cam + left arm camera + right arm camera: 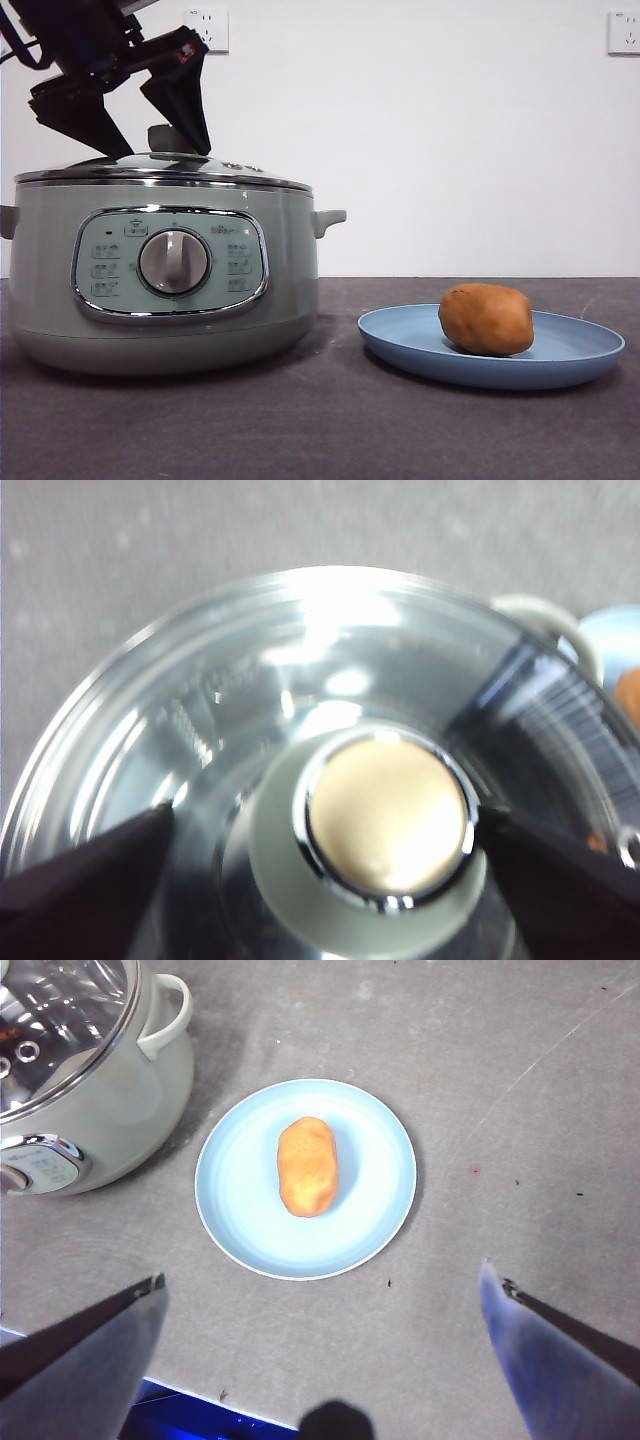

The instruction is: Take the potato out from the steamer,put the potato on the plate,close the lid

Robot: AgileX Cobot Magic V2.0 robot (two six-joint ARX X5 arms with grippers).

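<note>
Over the steamer (160,280), the lid's knob (388,820) is straddled — untouched — by the left gripper (155,135), jaws spread; the potato (486,319) is seen on the plate (570,350).

The sage-green steamer (160,280) stands upright with its glass lid (160,168) seated on the chrome rim. Beside the steamer lies the light-blue plate (580,350), the orange-brown potato (486,319) resting on its side at the plate's middle.
</note>
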